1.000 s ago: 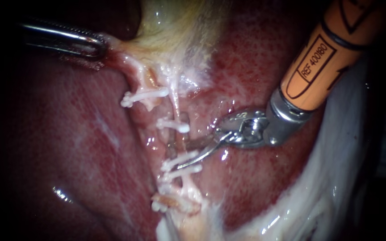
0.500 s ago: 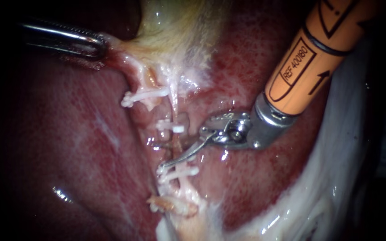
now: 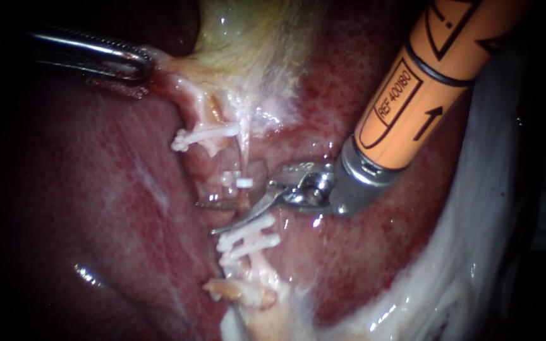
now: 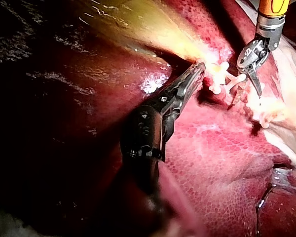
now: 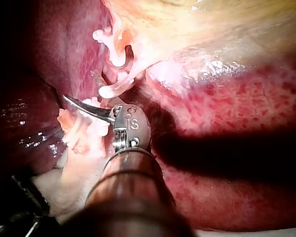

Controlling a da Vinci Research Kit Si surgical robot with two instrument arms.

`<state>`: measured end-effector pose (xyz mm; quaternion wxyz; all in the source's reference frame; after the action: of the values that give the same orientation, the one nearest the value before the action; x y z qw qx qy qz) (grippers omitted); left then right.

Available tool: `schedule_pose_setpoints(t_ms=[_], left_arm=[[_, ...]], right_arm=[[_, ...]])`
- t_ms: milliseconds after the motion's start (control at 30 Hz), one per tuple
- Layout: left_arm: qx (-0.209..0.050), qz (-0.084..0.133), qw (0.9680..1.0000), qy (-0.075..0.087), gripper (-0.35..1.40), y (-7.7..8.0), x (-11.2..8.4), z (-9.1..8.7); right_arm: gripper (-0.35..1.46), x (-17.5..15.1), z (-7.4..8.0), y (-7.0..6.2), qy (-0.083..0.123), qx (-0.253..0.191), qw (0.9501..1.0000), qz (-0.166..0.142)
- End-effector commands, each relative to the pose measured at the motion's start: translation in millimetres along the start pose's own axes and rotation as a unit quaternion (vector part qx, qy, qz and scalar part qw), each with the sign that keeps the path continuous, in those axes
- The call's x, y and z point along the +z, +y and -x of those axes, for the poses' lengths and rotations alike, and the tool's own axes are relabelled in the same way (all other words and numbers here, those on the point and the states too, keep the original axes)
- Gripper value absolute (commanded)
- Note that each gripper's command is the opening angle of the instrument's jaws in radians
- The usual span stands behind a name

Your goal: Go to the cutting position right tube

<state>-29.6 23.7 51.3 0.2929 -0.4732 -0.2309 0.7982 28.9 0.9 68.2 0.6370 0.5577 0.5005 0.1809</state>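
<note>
Pale and thread-thin, the right tube [image 3: 245, 158] runs down the middle of the endoscope view, from the yellowish gallbladder [image 3: 254, 38] toward a cluster of white clips. One small upper clip [image 3: 242, 183] crosses it. Two lower clips [image 3: 251, 235] lie close together further down. The dark red liver [image 3: 96, 189] lies wet and glossy on both sides.

Your right instrument [image 3: 208, 218] has an orange shaft and comes in from the upper right. Its claw is a pair of slim curved blades, and they are spread. The bare stretch of tube between the upper clip and the lower clips lies in the gap between the blades. You cannot tell from these views whether either blade touches it.

Your left instrument [image 3: 137, 63] comes in from the upper left. Its claw is pressed together on a fold at the gallbladder's edge and draws the tissue toward the left.

The tube is likely to be soft, slick and easily torn. It will probably bend or slide away from a blade rather than resist it. Meet it only on the bare stretch between the clips. Keep the blades square across the tube and off the clips, because nudging a clip could loosen it. The lower blade sits just beside the nearest of the lower clips, so that side has the least room.
</note>
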Motion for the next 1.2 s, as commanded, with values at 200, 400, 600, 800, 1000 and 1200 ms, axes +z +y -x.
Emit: schedule_pose_setpoints(t_ms=[200,400,600,800,1000,1200], left_arm=[[0.0,0.0,1.0,0.0,-0.35,0.0,0.1,0.0],[0.0,0.0,1.0,0.0,-0.35,0.0,0.1,0.0],[0.0,0.0,1.0,0.0,-0.35,0.0,0.1,0.0],[0.0,0.0,1.0,0.0,-0.35,0.0,0.1,0.0],[0.0,0.0,1.0,0.0,-0.35,-0.1,0.1,0.0],[0.0,0.0,1.0,0.0,-0.35,-0.1,0.1,0.1]], right_arm=[[1.26,0.5,-0.2,0.1,0.008,-0.021,0.9997,0.002],[1.23,0.7,-0.3,-0.1,0.008,-0.03,0.9995,0.001],[1.23,0.7,-1.4,-1.8,0.016,-0.027,0.9995,-0.005],[1.23,1.2,-2.4,-3.5,0.025,-0.026,0.9993,-0.015],[1.23,1.4,-2.4,-3.7,0.025,-0.026,0.9993,-0.015],[1.23,1.4,-2.4,-3.7,0.025,-0.026,0.9993,-0.015]])
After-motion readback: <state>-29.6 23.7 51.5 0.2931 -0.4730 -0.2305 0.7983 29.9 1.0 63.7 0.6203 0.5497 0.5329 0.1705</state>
